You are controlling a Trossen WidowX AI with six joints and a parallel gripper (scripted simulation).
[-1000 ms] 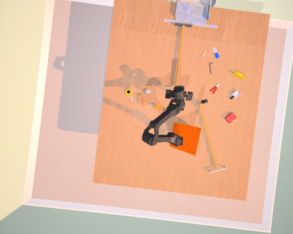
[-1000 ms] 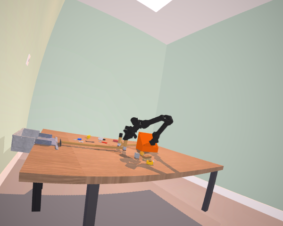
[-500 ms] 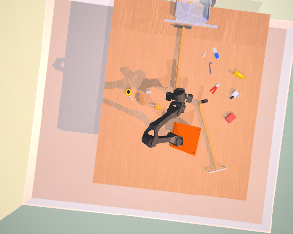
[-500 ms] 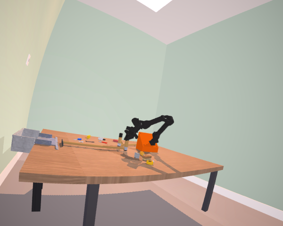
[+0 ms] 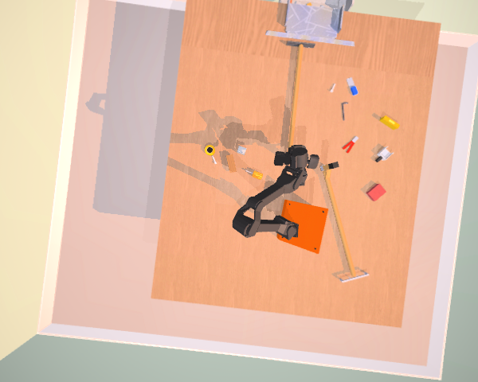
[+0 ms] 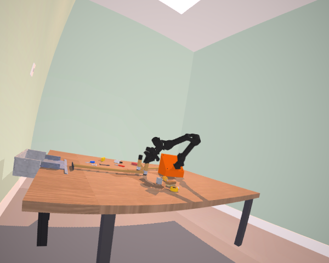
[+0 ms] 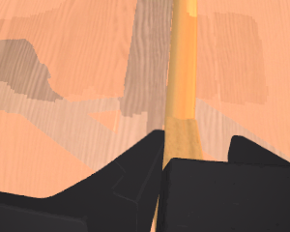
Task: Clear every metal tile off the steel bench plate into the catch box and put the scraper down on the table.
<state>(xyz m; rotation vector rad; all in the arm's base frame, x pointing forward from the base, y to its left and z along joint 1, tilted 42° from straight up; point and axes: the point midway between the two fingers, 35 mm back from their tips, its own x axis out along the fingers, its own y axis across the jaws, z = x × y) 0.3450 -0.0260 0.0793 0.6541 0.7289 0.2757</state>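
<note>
My gripper (image 5: 296,157) (image 6: 146,161) (image 7: 196,143) is shut on the long scraper's upright wooden grip, above the table. The long scraper (image 5: 295,94) (image 6: 102,168) (image 7: 184,58) reaches away from it towards the far end. Its dark blade (image 5: 300,44) (image 6: 72,166) is just on the near side of the pale bar (image 5: 321,40) (image 6: 65,166) at the steel plate's near edge. A shadow runs beside the handle. The steel plate (image 5: 313,20) shows scratches and no tile that I can make out. The grey catch box (image 6: 29,166) is beyond it; its inside is mostly hidden.
A second long-handled tool (image 5: 340,222) lies right of the orange base (image 5: 307,222) (image 6: 170,166). Pliers (image 5: 350,144), a hex key (image 5: 343,111), a red block (image 5: 376,192) and a yellow item (image 5: 389,122) lie right. A tape roll (image 5: 209,150) and a screwdriver (image 5: 256,174) lie left.
</note>
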